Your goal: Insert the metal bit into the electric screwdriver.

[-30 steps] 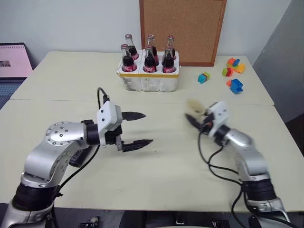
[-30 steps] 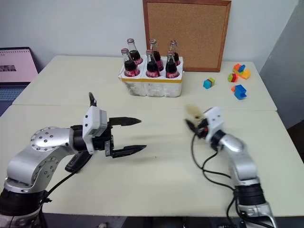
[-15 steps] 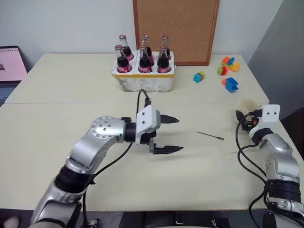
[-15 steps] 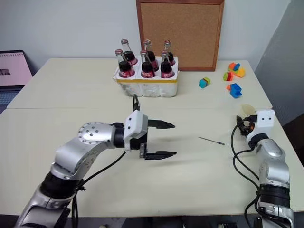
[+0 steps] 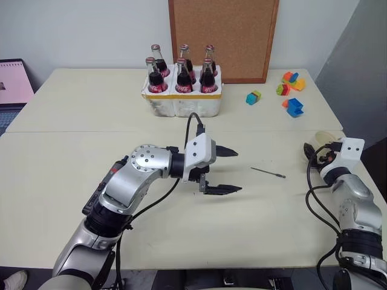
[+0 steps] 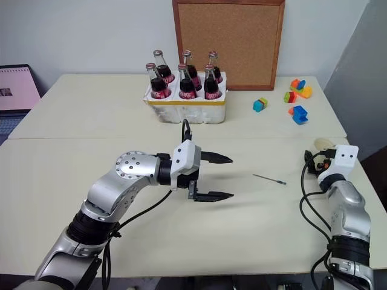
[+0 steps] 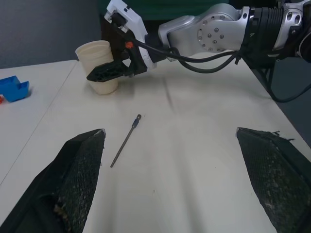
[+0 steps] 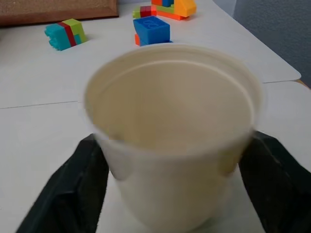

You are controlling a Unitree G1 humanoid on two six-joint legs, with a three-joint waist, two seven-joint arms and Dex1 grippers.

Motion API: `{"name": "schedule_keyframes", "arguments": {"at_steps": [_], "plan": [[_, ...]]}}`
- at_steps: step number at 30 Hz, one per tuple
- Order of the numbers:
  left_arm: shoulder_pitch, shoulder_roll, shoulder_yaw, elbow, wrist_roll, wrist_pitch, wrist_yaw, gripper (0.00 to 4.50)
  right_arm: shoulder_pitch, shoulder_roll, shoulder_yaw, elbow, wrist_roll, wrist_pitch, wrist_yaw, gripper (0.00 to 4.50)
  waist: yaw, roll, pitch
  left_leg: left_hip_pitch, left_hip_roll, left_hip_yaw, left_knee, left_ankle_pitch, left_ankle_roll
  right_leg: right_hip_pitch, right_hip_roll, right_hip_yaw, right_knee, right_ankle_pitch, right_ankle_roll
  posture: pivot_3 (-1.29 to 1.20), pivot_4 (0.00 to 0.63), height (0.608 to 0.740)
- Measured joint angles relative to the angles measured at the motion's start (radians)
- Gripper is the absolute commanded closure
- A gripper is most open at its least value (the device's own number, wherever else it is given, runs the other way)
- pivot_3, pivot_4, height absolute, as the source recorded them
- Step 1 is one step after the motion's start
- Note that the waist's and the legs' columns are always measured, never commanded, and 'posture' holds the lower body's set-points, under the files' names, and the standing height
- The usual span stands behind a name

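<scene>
The task is judged to be at its very beginning. The metal bit (image 5: pixel 268 173) is seen lying flat on the table (image 5: pixel 72 163), free of both grippers, in the stretch between them. It lies a little nearer to the right side of the table than to the middle. The electric screwdriver can be made out on the left part of the table, partly behind the left arm, and nothing is inserted yet.

The left gripper (image 5: pixel 231 171) is held above the table with its two black fingers spread wide and nothing between them. Its fingers are pointed toward the bit, which is still apart from them; in the left wrist view the bit (image 7: pixel 126 140) is seen ahead, nearer to one finger than to the other.

The right gripper (image 7: pixel 104 74) is placed at a cream paper cup (image 8: pixel 172 131) near the right edge of the table. In the right wrist view the cup stands between its dark fingers (image 8: pixel 80 187). The fingers seem to be spread around it, not pressed against it, so the cup is judged to be let go or nearly so, but this is not fully certain.

What is left is nearly everything: the bit must be picked up, the screwdriver must be held, and the bit must be pushed into its nose.
</scene>
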Motion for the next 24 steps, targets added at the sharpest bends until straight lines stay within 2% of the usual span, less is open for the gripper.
{"name": "schedule_keyframes", "arguments": {"at_steps": [11, 15, 20, 24], "plan": [[-0.001, -0.007, 0.007, 0.001, -0.006, 0.007, 0.006, 0.0, 0.043, 0.004, -0.028, -0.152, 0.021, 0.018, -0.072, 0.04, 0.0, 0.0, 0.0, 0.0, 0.0, 0.0, 0.0, 0.0, 0.0, 0.0, 0.0, 0.001, 0.0, 0.0, 0.0, 0.0, 0.15, 0.74], [-0.001, -0.017, 0.031, 0.001, -0.025, 0.018, 0.013, 0.0, 0.084, -0.012, -0.041, -0.286, 0.028, 0.018, -0.069, 0.04, 0.0, 0.001, 0.0, 0.0, 0.0, 0.001, 0.0, 0.0, 0.0, 0.0, 0.0, 0.001, 0.0, 0.0, 0.0, 0.0, 0.15, 0.74], [0.0, -0.02, 0.107, -0.005, -0.054, 0.05, 0.072, 0.0, 0.136, -0.121, -0.021, -0.504, 0.084, 0.064, 0.04, 0.04, -0.001, 0.002, 0.001, 0.001, 0.0, 0.001, 0.0, 0.0, 0.0, 0.0, 0.001, 0.002, 0.0, 0.0, 0.001, 0.0, 0.15, 0.74], [0.007, 0.053, 0.227, -0.033, -0.071, 0.13, 0.147, 0.0, 0.195, -0.232, 0.028, -0.661, 0.179, 0.144, 0.18, 0.04, -0.002, 0.001, 0.001, 0.001, 0.001, -0.001, 0.0, 0.0, 0.0, 0.0, 0.002, 0.0, 0.0, 0.0, 0.001, 0.0, 0.15, 0.74]]}}
